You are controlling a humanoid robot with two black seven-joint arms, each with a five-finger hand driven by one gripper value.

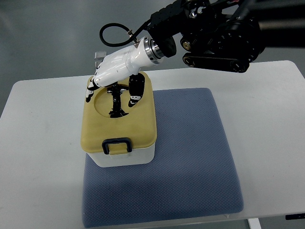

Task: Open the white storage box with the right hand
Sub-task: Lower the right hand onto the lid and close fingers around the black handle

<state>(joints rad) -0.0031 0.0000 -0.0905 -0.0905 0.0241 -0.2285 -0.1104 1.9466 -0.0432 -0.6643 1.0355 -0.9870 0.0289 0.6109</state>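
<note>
One box (119, 126) sat left of centre on the blue mat (190, 157), lid (136, 124) still shut; my right robot hand (114, 93) rested open-fingered on it, gripping nothing yet.

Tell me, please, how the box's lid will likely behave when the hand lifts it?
The lid looks stiff and moulded, so it should lift without bending. The front latch seems closed and may hold it. The box sits on a soft mat, so it could shift.

no readable text, labels, brands or numbers on any surface in the top view
</note>
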